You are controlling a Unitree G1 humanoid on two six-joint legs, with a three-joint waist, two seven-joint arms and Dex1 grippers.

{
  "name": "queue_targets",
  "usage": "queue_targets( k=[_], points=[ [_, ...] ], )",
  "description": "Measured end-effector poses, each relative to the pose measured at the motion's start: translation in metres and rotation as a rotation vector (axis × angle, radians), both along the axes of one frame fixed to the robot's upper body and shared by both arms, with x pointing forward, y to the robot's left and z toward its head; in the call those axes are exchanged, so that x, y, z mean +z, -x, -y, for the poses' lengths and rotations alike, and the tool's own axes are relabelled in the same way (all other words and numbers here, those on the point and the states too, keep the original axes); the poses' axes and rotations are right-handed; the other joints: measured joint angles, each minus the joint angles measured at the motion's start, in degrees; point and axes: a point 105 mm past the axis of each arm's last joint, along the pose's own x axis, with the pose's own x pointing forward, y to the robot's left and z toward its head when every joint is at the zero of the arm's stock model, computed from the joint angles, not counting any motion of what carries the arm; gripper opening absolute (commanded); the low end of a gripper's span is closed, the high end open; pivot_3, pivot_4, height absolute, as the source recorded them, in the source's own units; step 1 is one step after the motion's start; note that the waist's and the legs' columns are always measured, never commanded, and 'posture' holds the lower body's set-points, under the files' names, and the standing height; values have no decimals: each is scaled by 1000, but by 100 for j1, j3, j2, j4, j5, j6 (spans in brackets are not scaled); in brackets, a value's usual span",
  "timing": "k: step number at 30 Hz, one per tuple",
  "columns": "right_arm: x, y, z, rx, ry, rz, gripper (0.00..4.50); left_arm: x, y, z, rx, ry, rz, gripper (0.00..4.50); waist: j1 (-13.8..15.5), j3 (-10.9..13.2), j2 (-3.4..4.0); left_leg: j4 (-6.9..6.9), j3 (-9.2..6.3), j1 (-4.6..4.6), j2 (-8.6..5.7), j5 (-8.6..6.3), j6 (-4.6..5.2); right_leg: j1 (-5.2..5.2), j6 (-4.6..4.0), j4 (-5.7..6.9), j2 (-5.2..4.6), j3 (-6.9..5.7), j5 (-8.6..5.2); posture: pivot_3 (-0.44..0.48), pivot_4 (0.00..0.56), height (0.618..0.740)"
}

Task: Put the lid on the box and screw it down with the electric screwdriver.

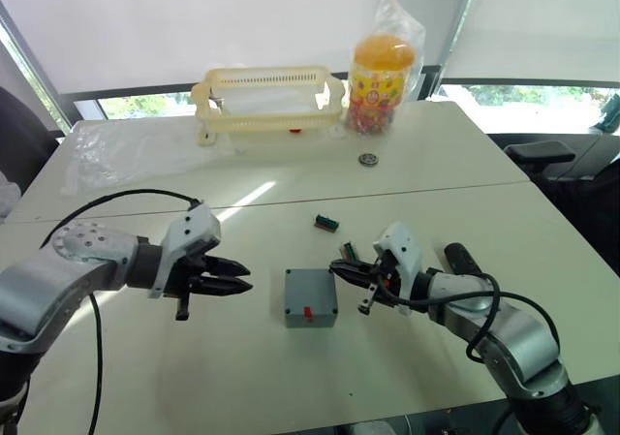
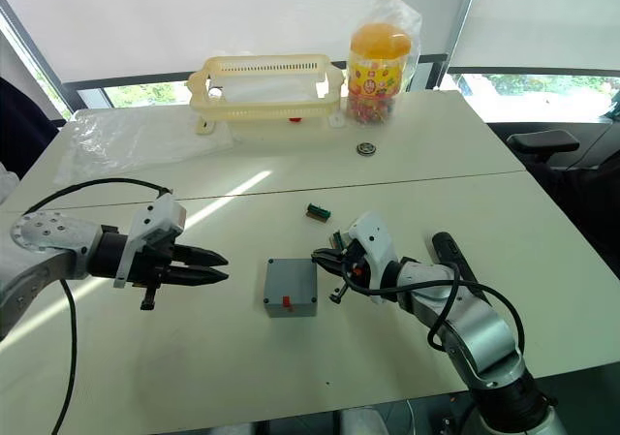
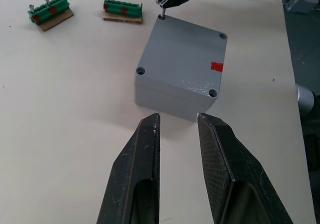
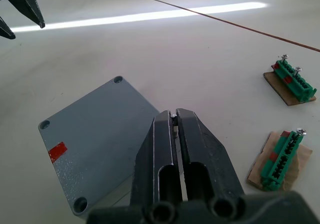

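A white table (image 1: 291, 387), made of two tops meeting at a seam, carries everything. Near the middle sits the grey box (image 1: 310, 297), lid (image 3: 186, 50) on it (red mark on top). Just beyond lie two green pieces (image 1: 326, 223) (image 1: 347, 251), each on a scrap of what looks like card. At the far edge stand a yellow basket (image 1: 268, 103) and a jar (image 1: 381, 83) in a clear bag, a small round disc (image 1: 368, 159) before them. Clear plastic sheet (image 1: 126, 154) lies far left.
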Motion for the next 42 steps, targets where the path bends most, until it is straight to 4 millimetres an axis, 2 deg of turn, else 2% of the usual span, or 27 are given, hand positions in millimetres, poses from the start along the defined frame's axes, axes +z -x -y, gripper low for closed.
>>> queue_targets(
  k=[17,18,19,20,21,26,29,32,34,37,38,39,41,42],
  points=[
    [-10,-1,-3,9,20,-13,43,1,-1,0,7,0,8,1128,0,0,0,0,0,0,0,0,0,0,0,0,0,0,0,0,150,740],
    [-10,-2,-2,6,22,-10,575,1,-1,0,7,0,8,1128,0,0,0,0,0,0,0,0,0,0,0,0,0,0,0,0,150,740],
    [-10,-2,-2,2,23,-7,866,1,-1,0,7,0,8,1128,0,0,0,0,0,0,0,0,0,0,0,0,0,0,0,0,150,740],
    [-10,-3,-1,-3,23,-5,1349,1,-1,0,7,0,7,1128,1,0,0,0,0,0,0,0,0,0,0,0,0,0,0,0,150,740],
    [-9,-3,-1,-5,23,-4,1961,1,-1,0,7,0,7,1128,1,0,0,0,0,0,0,0,0,0,0,0,0,0,0,0,150,740],
    [-2,-4,6,-23,27,17,4412,1,-1,3,-3,21,4,1128,3,0,0,0,0,0,0,0,0,0,0,1,0,0,0,0,150,740],
    [13,1,8,-18,6,45,4412,3,-3,6,-13,39,12,1128,5,0,0,0,-2,0,0,0,0,0,1,2,0,-1,1,0,150,740],
    [37,7,12,-16,-48,60,4412,9,-5,13,-40,66,21,1128,12,0,0,4,-2,0,0,0,0,3,1,3,0,-1,1,0,150,740],
    [57,8,25,-36,-91,42,4412,15,-4,22,-90,82,28,1128,28,0,0,8,-2,-2,-1,0,0,6,1,1,-1,-1,1,0,150,740],
    [81,8,59,-109,-75,8,4466,28,-1,32,-174,93,57,1128,73,1,2,10,0,-1,-4,0,0,11,0,-3,-4,-1,1,0,150,740],
    [83,8,84,-167,22,-48,4500,33,2,41,-240,96,78,1543,138,8,15,12,7,-1,-9,0,0,10,-3,-5,-9,3,-1,0,150,740],
    [86,8,95,-204,49,-60,4500,34,4,43,-260,94,83,1655,144,7,13,9,7,1,-9,0,1,11,-4,-8,-9,4,-2,0,150,740],
    [82,12,130,-296,248,-142,4500,32,4,53,-319,88,103,2328,186,10,36,10,3,-1,-16,-2,5,12,-2,-11,-11,4,-3,0,150,740],
    [82,13,144,-339,295,-199,4500,27,4,57,-341,80,107,2328,171,10,33,15,4,0,-11,-4,8,12,-2,-10,-6,7,-3,0,150,740]
  ],
)
